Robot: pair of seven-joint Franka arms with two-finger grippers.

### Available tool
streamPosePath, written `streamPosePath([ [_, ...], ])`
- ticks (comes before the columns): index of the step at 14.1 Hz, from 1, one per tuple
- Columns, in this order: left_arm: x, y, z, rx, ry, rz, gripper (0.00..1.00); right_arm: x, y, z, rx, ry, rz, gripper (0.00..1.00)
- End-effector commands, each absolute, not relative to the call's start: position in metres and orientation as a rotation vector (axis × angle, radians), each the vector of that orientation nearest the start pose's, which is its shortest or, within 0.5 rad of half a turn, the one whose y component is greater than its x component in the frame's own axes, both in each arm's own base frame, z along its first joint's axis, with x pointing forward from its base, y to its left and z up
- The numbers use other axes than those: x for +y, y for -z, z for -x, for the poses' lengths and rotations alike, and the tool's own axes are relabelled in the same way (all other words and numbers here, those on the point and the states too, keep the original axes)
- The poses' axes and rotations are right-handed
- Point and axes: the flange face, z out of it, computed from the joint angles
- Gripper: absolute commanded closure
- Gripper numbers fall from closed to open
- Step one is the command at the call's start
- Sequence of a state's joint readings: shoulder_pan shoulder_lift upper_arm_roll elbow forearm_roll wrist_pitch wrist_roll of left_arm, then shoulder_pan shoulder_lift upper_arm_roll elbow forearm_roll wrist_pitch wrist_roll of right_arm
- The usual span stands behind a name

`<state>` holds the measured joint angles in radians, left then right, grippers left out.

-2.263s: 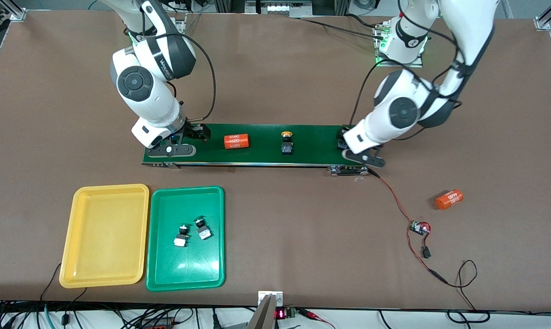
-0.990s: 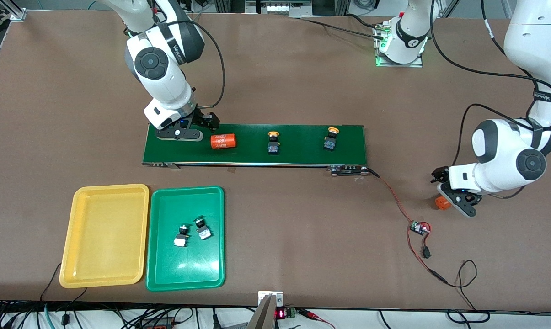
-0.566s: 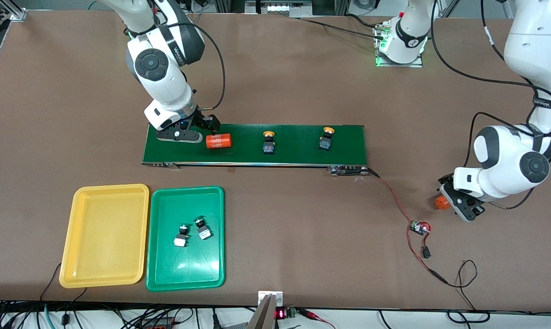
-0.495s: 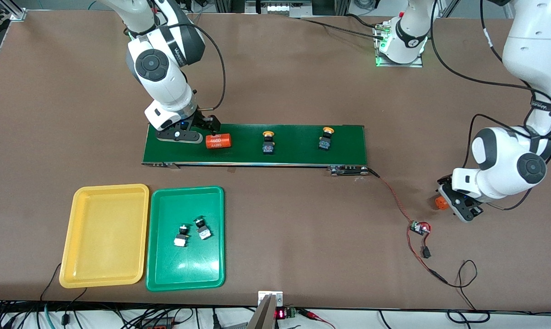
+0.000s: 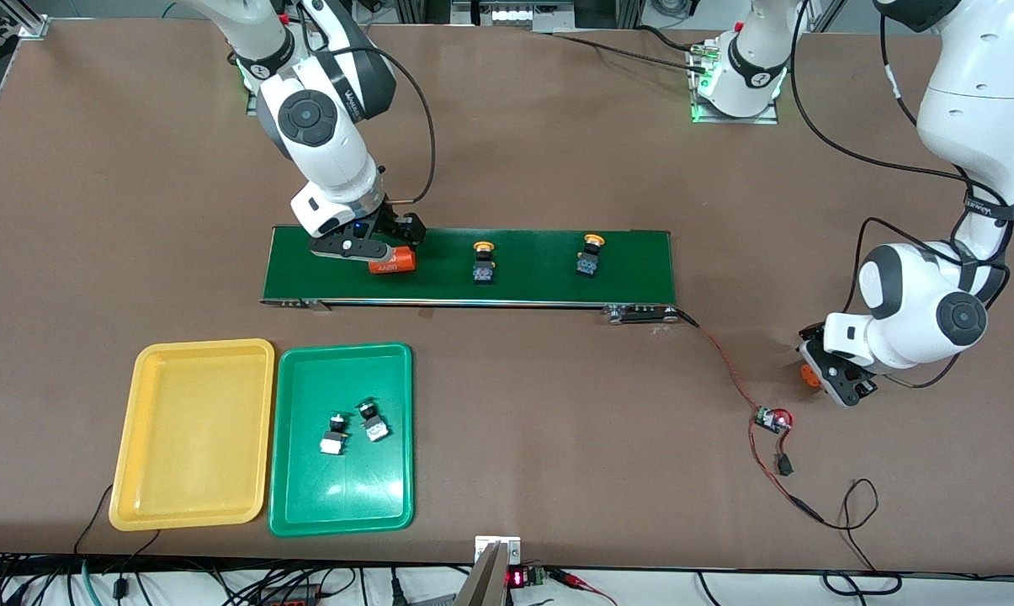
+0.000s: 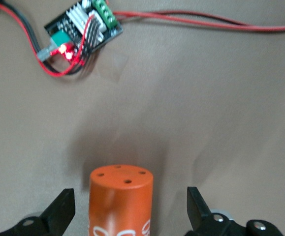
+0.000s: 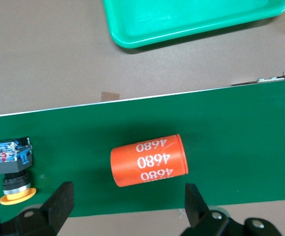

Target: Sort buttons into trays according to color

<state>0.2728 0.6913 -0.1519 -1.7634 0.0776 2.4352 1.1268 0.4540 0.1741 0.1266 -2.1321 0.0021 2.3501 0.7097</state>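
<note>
Two yellow-capped buttons [image 5: 483, 261] [image 5: 590, 255] stand on the dark-green belt [image 5: 540, 282]. One also shows in the right wrist view [image 7: 12, 167]. Two black-and-white buttons [image 5: 334, 433] [image 5: 373, 421] lie in the green tray [image 5: 305, 497]. The yellow tray [image 5: 191, 497] beside it holds nothing. My right gripper [image 5: 372, 252] [image 7: 127, 204] is open over the belt, by an orange cylinder [image 5: 393, 264] [image 7: 148, 160]. My left gripper [image 5: 822, 374] [image 6: 128, 211] is open, low over the table, with a second orange cylinder [image 5: 807, 374] [image 6: 121, 201] between its fingers.
A small circuit board [image 5: 772, 418] [image 6: 80, 32] with red and black wires lies on the table near the left gripper, nearer to the front camera. A red wire runs from it to the belt's end. The green tray's corner [image 7: 191, 19] shows in the right wrist view.
The belt's cylinder and both yellow buttons drifted toward the right arm's end. My right gripper moved over that cylinder. My left gripper swung from the belt to the table cylinder and settled around it.
</note>
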Motion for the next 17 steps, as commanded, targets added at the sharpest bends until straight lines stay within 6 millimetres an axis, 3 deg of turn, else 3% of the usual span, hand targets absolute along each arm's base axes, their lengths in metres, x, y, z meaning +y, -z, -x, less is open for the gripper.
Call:
streamPosePath([
  [1, 0.098, -0.168, -0.652, 1.602, 0.013, 2.751, 0.11, 0.311, -0.335, -0.475, 0.232, 0.041, 3.077, 0.00],
  [3, 0.098, -0.170, -0.651, 1.598, 0.004, 2.757, 0.62, 0.311, -0.335, -0.475, 0.232, 0.041, 3.077, 0.00],
  [5, 0.096, -0.182, -0.651, 1.594, 0.011, 2.750, 0.92, 0.311, -0.335, -0.475, 0.235, 0.041, 3.077, 0.00],
  [6, 0.092, -0.189, -0.647, 1.602, 0.000, 2.749, 0.99, 0.311, -0.334, -0.476, 0.235, 0.039, 3.078, 0.00],
  [7, 0.085, -0.202, -0.645, 1.612, -0.008, 2.745, 1.00, 0.311, -0.334, -0.475, 0.235, 0.039, 3.077, 0.00],
  [9, 0.048, -0.237, -0.637, 1.613, -0.062, 2.760, 1.00, 0.311, -0.334, -0.476, 0.237, 0.039, 3.078, 0.00],
  [11, 0.002, -0.267, -0.616, 1.424, -0.150, 2.926, 1.00, 0.312, -0.334, -0.476, 0.235, 0.044, 3.074, 0.00],
  [13, -0.048, -0.282, -0.600, 1.344, -0.194, 3.025, 1.00, 0.313, -0.332, -0.478, 0.233, 0.055, 3.068, 0.00],
  [14, -0.085, -0.284, -0.588, 1.455, -0.208, 2.980, 1.00, 0.315, -0.331, -0.479, 0.230, 0.071, 3.059, 0.00],
  [17, -0.159, -0.292, -0.552, 1.671, -0.241, 2.876, 1.00, 0.316, -0.327, -0.480, 0.226, 0.080, 3.054, 0.00],
])
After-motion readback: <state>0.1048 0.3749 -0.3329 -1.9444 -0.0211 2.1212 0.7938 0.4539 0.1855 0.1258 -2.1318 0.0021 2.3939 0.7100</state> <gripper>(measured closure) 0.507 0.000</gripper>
